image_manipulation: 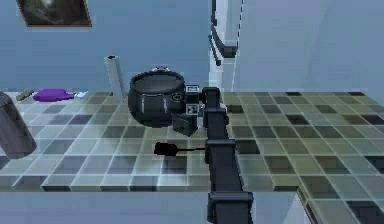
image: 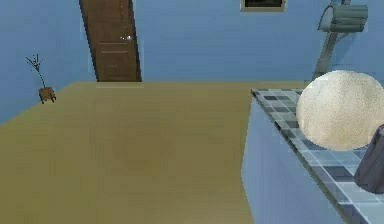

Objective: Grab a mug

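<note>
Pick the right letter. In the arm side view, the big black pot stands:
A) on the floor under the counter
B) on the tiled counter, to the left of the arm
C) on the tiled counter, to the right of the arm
B: the black pot sits on the tiled counter, and the arm rises just to its right in the picture.

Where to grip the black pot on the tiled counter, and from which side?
Likely the rim of the black pot: it stands upright, rim on top, and its round belly looks too wide to span. Come down from above onto the rim's near side.
</note>
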Controlling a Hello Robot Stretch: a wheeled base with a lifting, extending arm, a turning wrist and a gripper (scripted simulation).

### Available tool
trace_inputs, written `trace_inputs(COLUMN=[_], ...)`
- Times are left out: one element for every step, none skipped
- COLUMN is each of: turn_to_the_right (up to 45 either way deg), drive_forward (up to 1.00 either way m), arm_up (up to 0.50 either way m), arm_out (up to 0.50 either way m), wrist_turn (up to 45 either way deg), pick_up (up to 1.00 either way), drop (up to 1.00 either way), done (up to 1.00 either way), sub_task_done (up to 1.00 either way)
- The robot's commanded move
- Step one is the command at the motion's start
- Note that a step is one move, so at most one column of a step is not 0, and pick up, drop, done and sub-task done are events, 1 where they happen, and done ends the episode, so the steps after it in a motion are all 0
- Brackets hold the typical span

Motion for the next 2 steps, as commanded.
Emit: trace_inputs(turn_to_the_right=[0.0, 0.0], drive_forward=[0.0, 0.0], arm_up=[0.1, 0.0], arm_out=[0.0, 0.0], wrist_turn=[0.0, 0.0], pick_up=[0.0, 0.0], drop=[0.0, 0.0], done=[0.0, 1.0], sub_task_done=[0.0, 0.0])
